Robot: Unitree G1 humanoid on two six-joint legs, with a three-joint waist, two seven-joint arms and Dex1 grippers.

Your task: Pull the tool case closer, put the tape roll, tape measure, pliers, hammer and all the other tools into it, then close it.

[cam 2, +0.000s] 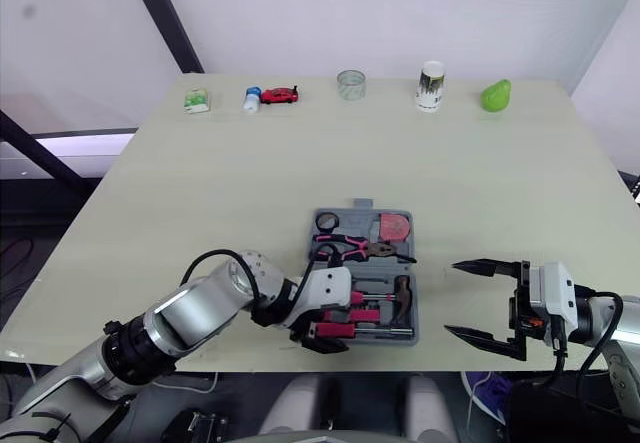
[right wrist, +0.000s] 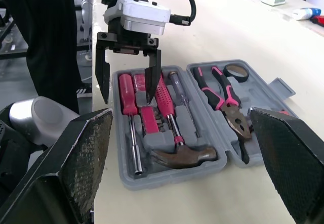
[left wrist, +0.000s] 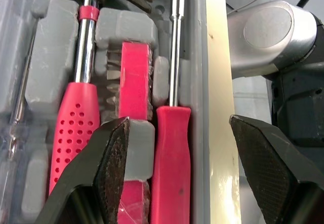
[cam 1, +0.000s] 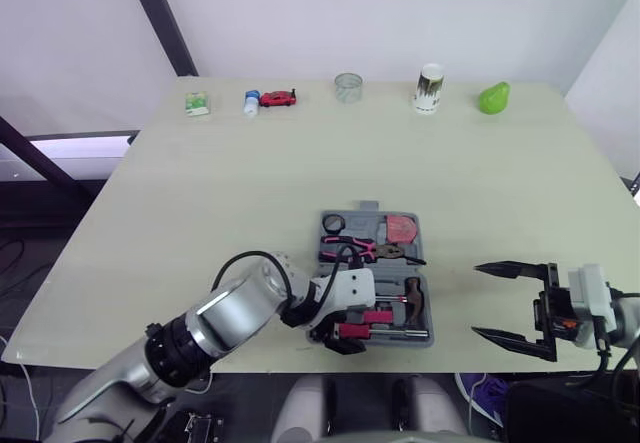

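Note:
The grey tool case (cam 1: 362,219) lies open near the table's front edge. In it sit a black tape roll (cam 1: 333,224), pink-handled pliers (cam 1: 365,250), a pink tape measure (cam 1: 402,229), a hammer (right wrist: 182,155) and a red-handled screwdriver (left wrist: 172,158). My left gripper (cam 1: 340,338) hangs open over the case's front left part. The screwdriver handle lies between its fingers; one finger is over the grey moulding, the other just outside the case wall. My right gripper (cam 1: 478,300) stands open and empty to the right of the case, apart from it.
Along the far edge stand a green-white box (cam 1: 197,104), a small bottle (cam 1: 251,102), a red toy car (cam 1: 279,98), a clear cup (cam 1: 348,87), a white can (cam 1: 429,88) and a green pear-shaped object (cam 1: 493,97). The case sits close to the front edge.

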